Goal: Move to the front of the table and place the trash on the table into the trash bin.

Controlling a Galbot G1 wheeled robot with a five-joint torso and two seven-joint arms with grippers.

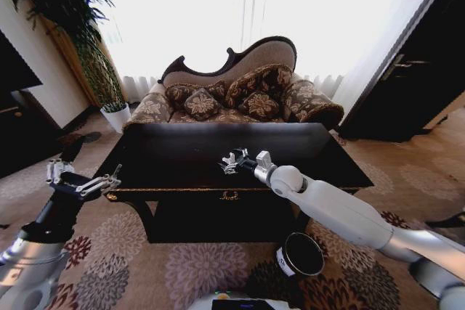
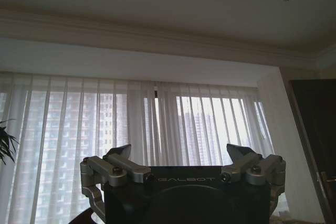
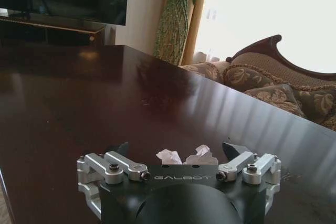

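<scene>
My right arm reaches over the glossy black table, with its gripper low over the middle of the top. In the right wrist view this gripper is open, and white crumpled paper trash lies on the table between its fingers. The dark trash bin, with a white label, stands on the carpet under my right forearm, before the table's front right. Beside the table's front left corner my left gripper is held up and open, with nothing in it.
A patterned sofa with cushions stands right behind the table. A tall plant and a white pot are at the back left. A dark door is at the right. Flowered carpet lies in front.
</scene>
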